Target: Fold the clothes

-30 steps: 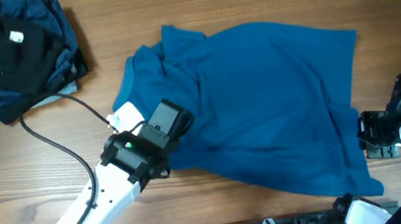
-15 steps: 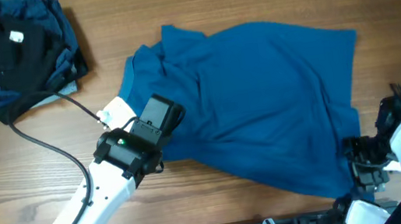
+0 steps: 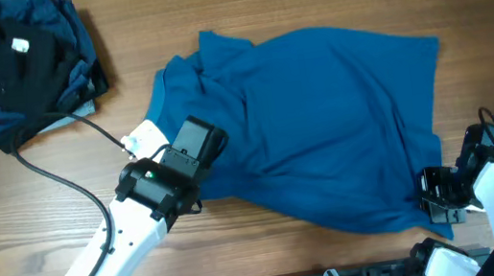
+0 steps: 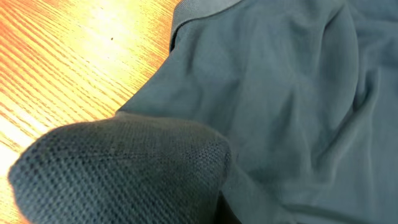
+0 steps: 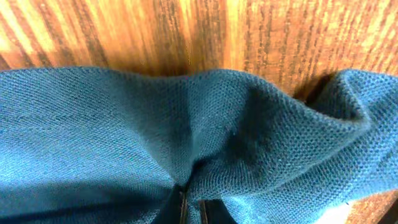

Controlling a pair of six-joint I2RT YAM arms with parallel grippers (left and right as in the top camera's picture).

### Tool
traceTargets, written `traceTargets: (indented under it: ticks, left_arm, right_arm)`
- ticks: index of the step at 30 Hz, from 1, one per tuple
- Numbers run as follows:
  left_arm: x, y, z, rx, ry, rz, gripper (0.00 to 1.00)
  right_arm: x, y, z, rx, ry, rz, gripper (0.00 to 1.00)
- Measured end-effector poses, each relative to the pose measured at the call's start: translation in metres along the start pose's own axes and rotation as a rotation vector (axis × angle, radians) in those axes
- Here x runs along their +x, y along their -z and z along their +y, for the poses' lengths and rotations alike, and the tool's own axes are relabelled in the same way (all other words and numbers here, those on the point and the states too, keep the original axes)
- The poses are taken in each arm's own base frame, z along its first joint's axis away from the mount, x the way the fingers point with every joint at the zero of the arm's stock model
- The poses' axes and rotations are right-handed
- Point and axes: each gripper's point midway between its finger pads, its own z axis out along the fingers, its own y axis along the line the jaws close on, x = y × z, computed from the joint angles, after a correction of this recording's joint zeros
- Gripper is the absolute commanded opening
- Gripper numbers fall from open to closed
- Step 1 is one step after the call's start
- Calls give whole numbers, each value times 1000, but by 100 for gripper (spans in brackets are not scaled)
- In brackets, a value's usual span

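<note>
You are just starting: the polo shirt is lying unfolded mid-frame on the bench (no fold yet), left pincer and right pincer both pinching its lower edge.

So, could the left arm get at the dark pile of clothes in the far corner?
Probably not yet: the left gripper is shut on the blue polo shirt and would have to let go first. Otherwise the table toward the dark pile looks free, only a black cable crossing it.
</note>
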Motion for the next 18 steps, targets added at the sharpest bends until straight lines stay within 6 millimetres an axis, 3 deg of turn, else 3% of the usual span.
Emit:
traceTargets:
  ticks: [5, 11, 18]
  left_arm:
    - [0, 0, 0, 0, 0, 0, 4]
    - [-17, 21, -19, 78, 32, -31, 4]
    - [-34, 28, -35, 140, 29, -102, 4]
  right_arm:
    - [-1, 8, -7, 59, -2, -5, 4]
    - [-7, 51, 17, 28, 25, -37, 5]
    - [-21, 56, 55, -120, 49, -93, 4]
